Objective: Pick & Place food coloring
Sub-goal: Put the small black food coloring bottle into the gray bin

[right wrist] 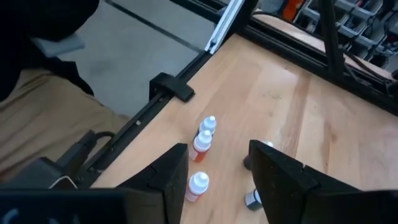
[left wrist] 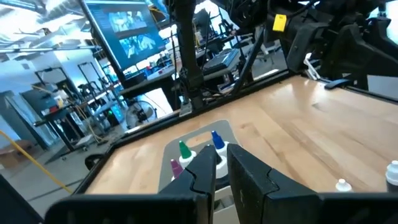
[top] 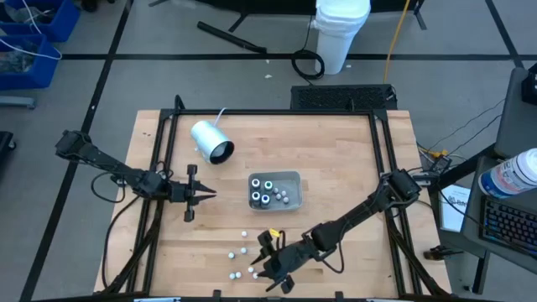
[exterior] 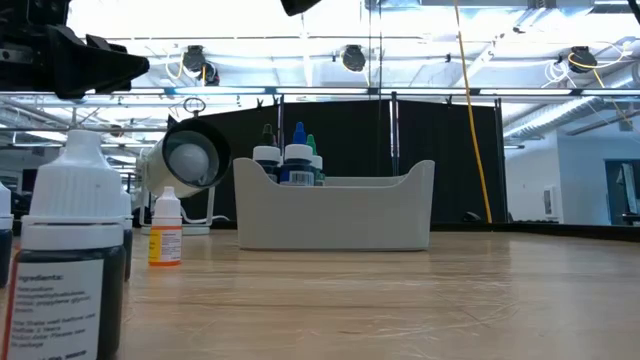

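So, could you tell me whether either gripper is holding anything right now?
Nothing is held. The right gripper hangs open above loose food coloring bottles; the left gripper is nearly shut, empty.

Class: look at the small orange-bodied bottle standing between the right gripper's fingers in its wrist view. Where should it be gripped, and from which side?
Grip the orange bottle across its round body, just below the white cap, coming down from above. It stands upright, and other bottles stand close beside it, so a top approach by the open right gripper looks least likely to knock them.

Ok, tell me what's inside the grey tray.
The grey tray holds four small food coloring bottles, clustered toward the left arm's side. In the low view its wall hides all but their tops.
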Robot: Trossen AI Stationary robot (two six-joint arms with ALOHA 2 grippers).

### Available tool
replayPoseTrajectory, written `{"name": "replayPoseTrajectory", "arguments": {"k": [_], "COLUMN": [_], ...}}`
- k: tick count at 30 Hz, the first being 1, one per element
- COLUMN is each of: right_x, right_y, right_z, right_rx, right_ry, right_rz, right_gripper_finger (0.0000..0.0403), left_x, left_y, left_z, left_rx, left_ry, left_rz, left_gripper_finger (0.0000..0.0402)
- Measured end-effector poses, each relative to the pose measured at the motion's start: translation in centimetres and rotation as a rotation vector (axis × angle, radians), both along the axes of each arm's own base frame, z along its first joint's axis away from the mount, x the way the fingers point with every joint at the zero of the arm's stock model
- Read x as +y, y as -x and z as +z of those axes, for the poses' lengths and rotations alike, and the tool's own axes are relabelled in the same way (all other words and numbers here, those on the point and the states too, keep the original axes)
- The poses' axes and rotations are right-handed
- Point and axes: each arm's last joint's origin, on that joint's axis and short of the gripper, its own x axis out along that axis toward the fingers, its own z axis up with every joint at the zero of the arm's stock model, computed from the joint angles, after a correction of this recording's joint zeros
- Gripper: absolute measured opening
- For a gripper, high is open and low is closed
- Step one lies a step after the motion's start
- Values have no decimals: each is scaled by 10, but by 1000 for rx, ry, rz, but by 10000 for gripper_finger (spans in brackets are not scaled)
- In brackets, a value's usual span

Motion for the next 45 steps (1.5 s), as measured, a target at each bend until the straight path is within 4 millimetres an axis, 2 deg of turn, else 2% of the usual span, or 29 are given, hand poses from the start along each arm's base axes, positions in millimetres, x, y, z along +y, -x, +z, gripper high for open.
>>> {"name": "replayPoseTrajectory", "arguments": {"k": [3, 6, 11, 13, 15, 19, 22, 27, 30, 35, 42, 45], "right_x": [-1, -9, -39, -52, -66, -95, -116, -146, -163, -180, -187, -187], "right_y": [5, 20, 64, 86, 109, 154, 183, 217, 230, 240, 247, 249], "right_z": [4, 18, 45, 53, 56, 50, 33, 13, 8, 10, 8, 9], "right_rx": [13, -12, -64, -137, -220, -385, -453, -546, -591, -606, -538, -538], "right_ry": [9, 23, 40, 12, -21, -92, -101, -79, -83, -75, -77, -82], "right_rz": [-22, -9, 6, 10, 11, -28, -155, -322, -396, -461, -461, -421], "right_gripper_finger": [143, 107, 22, 6, 11, 10, 2, 1, 1, 0, 0, 0], "left_x": [0, 1, 1, 1, 1, 1, -1, -6, -14, -41, -82, -103], "left_y": [0, 0, 0, 0, 0, 0, 0, -4, -15, -48, -89, -107], "left_z": [2, 5, 5, 5, 5, 6, 4, -6, 1, 39, 74, 84], "left_rx": [-20, -48, -47, -43, -44, -48, -8, 126, 179, 366, 827, 954], "left_ry": [7, 25, 81, 110, 131, 194, 342, 466, 466, 405, 460, 524], "left_rz": [14, 25, 20, 19, 17, 12, -33, -46, -8, 8, 210, 240], "left_gripper_finger": [49, 49, 49, 49, 49, 49, 49, 49, 49, 48, 6, 15]}}
